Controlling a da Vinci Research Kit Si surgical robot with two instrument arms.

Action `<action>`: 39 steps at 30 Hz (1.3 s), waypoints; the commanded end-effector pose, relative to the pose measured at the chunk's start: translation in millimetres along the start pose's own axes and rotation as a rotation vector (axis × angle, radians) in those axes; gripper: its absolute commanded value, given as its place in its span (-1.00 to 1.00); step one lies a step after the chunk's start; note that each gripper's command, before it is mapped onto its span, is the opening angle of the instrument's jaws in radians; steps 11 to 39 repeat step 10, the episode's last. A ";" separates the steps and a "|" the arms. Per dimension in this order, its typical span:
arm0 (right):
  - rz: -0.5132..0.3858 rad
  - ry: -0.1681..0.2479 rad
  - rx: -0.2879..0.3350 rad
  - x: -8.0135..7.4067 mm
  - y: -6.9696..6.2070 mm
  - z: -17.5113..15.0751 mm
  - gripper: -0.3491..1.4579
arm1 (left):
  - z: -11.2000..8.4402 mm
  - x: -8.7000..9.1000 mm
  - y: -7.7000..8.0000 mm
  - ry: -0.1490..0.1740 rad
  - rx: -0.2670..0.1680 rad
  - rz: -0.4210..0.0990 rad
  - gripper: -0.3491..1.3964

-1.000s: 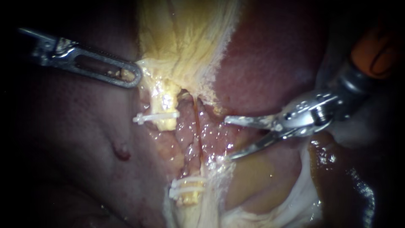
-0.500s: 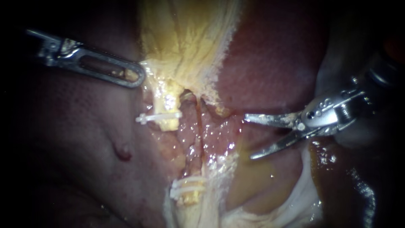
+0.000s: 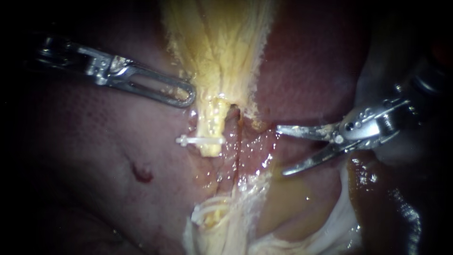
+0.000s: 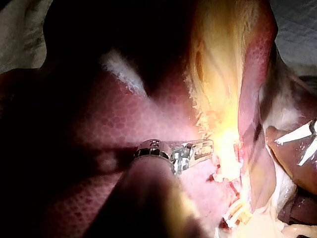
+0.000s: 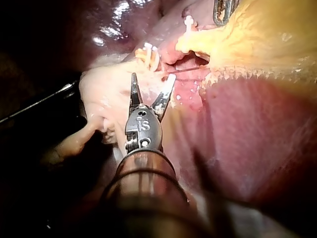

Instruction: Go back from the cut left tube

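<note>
Near the centre of the endoscope view, the cut left tube (image 3: 210,134) shows as an upper stump crossed by one white clip (image 3: 200,140), its free end facing 6 o'clock. A lower stump (image 3: 214,216) with more clips lies at 6 o'clock, and a bare wet gap separates the two ends. From 3 o'clock, the right instrument (image 3: 282,150) has its blade-like jaws moderately apart, holding nothing, with open tissue bed between its tips and the stumps. From 10 o'clock, the left instrument (image 3: 188,97) crosses the liver (image 3: 94,156), its jaws closed on the edge of the yellow tissue (image 3: 222,56), at 11 o'clock of the clipped stump.
</note>
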 end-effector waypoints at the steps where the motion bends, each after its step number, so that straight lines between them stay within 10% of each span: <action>1: 0.001 0.000 -0.001 0.0 0.0 0.0 0.99 | 0.0 0.0 0.0 0.001 0.001 0.000 -1.00; 39: 0.001 0.001 0.002 -0.1 0.1 0.0 0.99 | 0.0 0.0 -0.1 0.002 0.001 0.001 -1.00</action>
